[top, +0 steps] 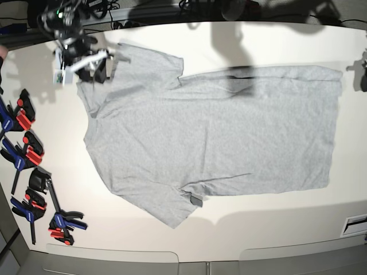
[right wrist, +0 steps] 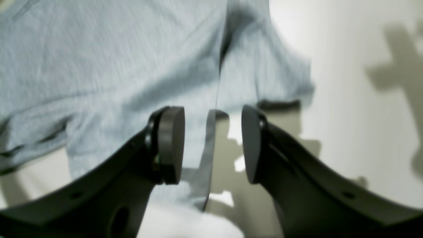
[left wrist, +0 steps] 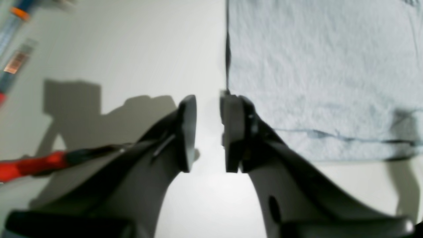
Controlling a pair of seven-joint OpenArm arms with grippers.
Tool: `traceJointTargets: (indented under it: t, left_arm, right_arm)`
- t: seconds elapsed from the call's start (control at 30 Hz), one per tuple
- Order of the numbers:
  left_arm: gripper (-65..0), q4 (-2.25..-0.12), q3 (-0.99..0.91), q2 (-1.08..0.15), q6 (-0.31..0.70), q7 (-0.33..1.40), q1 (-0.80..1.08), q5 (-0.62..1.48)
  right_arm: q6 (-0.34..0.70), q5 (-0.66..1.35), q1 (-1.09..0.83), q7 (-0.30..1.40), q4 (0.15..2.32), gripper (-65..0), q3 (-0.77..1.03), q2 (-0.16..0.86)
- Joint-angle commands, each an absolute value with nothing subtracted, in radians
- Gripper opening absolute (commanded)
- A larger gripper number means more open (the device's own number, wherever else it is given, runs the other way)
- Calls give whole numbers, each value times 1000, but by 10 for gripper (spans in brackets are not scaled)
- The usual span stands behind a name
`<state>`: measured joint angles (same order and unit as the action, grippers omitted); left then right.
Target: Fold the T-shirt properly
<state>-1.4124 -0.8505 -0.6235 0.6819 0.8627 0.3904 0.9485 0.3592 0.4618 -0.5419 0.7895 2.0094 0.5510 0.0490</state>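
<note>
Across the middle of the base view: we see the T-shirt (top: 212,137) spread flat, plain side up, on the white table (top: 275,220).
Sleeves: toward the frame's left, one up, one down.
Right gripper (right wrist: 213,145): at the upper-left sleeve; our jaws stand apart with a cloth edge well below them, unpinched.
Left gripper (left wrist: 208,132): our jaws are parted over bare table, just beside the shirt's edge.
Left margin: red-and-blue clamps (top: 26,152).
</note>
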Motion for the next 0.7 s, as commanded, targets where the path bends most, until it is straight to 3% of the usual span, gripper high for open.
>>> traceJointTargets:
  t: [0.0,0.17,0.33,0.67]
  left_arm:
    - [-490,-1428,-891,-649,685,841,391,974]
    - [-484,-1428,-973,-661,685,837,419,979]
    - [-484,-1428,-974,-668,684,837,435,978]
    - [-484,-1428,-974,-668,684,837,435,999]
  right_arm:
    - [362,479,-556,761,2011,-378,561,46]
    - [362,552,-576,760,1873,-293,564,42]
    - [363,656,-577,779,1743,-294,563,41]
    - [416,816,-577,944,1736,-298,562,41]
